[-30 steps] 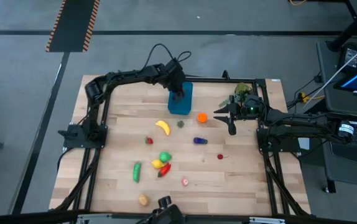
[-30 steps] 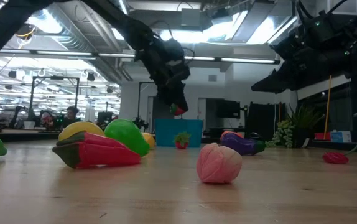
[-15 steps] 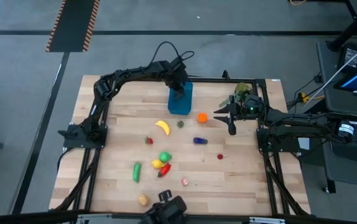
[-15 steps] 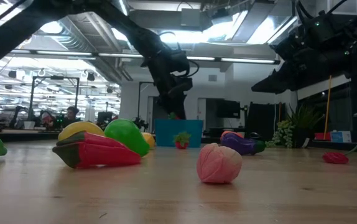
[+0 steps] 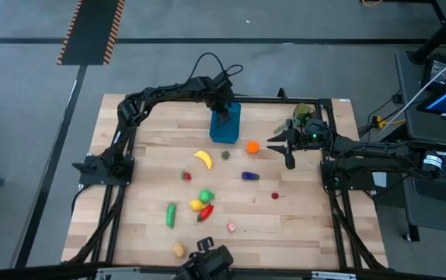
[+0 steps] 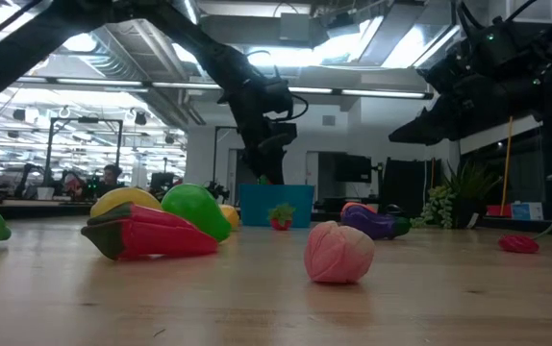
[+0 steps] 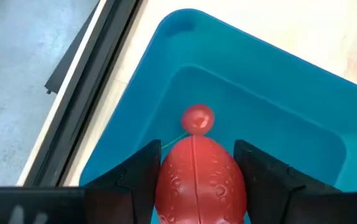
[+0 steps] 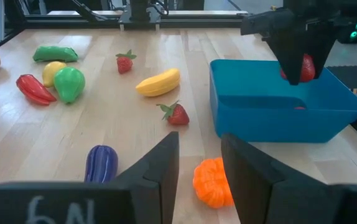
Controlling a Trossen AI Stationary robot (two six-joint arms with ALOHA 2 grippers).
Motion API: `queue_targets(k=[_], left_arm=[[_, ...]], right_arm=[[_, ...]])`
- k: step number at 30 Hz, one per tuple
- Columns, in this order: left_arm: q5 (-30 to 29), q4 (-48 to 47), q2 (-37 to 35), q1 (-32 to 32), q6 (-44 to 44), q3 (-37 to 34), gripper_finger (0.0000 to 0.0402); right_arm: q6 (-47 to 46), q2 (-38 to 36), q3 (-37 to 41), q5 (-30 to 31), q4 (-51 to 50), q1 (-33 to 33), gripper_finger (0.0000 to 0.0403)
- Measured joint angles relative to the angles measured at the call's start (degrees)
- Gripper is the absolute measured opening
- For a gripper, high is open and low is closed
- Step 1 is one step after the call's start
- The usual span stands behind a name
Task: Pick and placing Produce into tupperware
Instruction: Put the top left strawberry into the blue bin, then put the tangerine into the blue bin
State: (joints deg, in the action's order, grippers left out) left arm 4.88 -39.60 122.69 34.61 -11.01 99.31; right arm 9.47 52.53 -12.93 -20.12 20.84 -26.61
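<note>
The teal tub (image 5: 224,124) stands near the table's far edge, with a small red ball (image 7: 197,118) lying inside it. My left gripper (image 5: 221,115) reaches down into the tub (image 7: 278,93), shut on a red strawberry (image 7: 200,180). My right gripper (image 5: 280,152) waits open at the table's right side, near the orange (image 5: 252,145). A banana (image 5: 203,159), an eggplant (image 5: 249,176), a cucumber (image 5: 171,215), a red pepper (image 5: 205,211) and other toys lie on the wood. My left gripper pinches the red strawberry (image 7: 194,171) between its two fingers (image 7: 144,180), one on each flank. It comes from above, pointing down into the tub. The strawberry (image 8: 307,65) is lifted clear, above the tub's floor.
A leafy green sprig (image 5: 304,115) sits at the far right corner behind the right arm. A loose strawberry (image 8: 176,114) and the orange (image 8: 213,182) lie just in front of the tub. Black frame rails run along the table's edges.
My left gripper, still shut on the strawberry, has moved down into the tub and a little toward the far edge. The strawberry, seen above the rim a second ago, is now behind the tub wall in the low view.
</note>
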Motion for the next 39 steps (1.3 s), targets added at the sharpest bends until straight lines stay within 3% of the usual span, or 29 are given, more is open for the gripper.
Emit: queue_targets(k=[10, 33, 39], left_arm=[[-1.13, 0.13, 0.00, -0.30, 0.11, 0.00, 0.0220], [-3.36, -6.14, -3.41, -1.32, 2.71, -0.02, 0.0214], [-3.52, -3.01, -4.90, -3.93, 1.80, -0.01, 0.0214]], right_arm=[[0.01, 0.00, 0.00, -0.02, -0.07, 0.00, 0.0123], [-0.34, 0.00, 0.00, -0.01, -0.09, 0.01, 0.0123], [-0.35, 0.00, 0.00, 0.00, -0.02, 0.02, 0.0123]])
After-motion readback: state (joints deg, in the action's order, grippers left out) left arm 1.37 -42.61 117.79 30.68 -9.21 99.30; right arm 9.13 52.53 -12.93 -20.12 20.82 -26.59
